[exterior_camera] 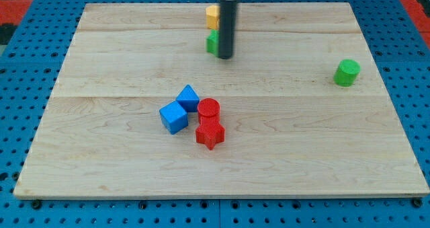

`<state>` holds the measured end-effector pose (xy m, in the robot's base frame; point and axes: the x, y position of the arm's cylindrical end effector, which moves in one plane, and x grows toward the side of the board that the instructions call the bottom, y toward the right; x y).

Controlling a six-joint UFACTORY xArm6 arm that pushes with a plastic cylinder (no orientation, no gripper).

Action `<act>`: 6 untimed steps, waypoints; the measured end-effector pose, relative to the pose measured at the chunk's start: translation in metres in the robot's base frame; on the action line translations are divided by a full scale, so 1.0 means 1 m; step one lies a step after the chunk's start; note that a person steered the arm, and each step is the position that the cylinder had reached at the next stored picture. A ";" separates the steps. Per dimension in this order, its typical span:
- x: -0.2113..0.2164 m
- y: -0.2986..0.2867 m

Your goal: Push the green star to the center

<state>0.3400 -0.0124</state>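
Camera view shows the rod's tip down on the wooden worktop at the far middle; this pincer is one plain rod with no jaws, neither spread nor pressed together. A green block, mostly hidden and its shape unclear, lies just left of the tip, apparently touching it. A yellow block sits just beyond it. Near the middle cluster a blue cube, a blue triangular block, a red cylinder and a red star. A green cylinder stands far right.
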 end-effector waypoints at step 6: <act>-0.018 0.020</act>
